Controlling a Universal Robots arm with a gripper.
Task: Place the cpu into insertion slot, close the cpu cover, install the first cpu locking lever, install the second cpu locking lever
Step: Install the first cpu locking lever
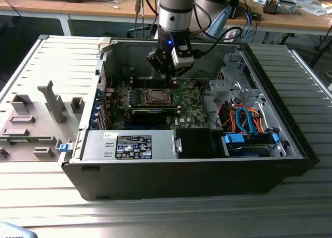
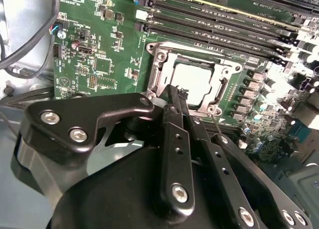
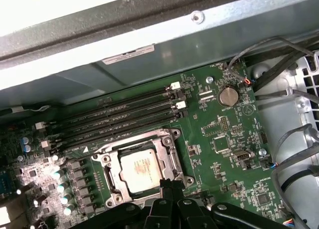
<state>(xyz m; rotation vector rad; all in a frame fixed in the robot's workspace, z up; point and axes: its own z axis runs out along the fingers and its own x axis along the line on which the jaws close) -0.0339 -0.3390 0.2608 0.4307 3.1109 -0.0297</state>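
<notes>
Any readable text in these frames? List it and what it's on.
Nothing readable.
Power supply label: print too small.
Chassis wall sticker: blurred.
cpu top markings: too faint.
Motherboard silkscreen: too small.

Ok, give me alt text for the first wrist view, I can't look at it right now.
The silver chip sits on the green motherboard with the metal cover frame down around it. The gripper, fingers together, is at the frame's edge, and black memory slots run alongside the frame.
</notes>
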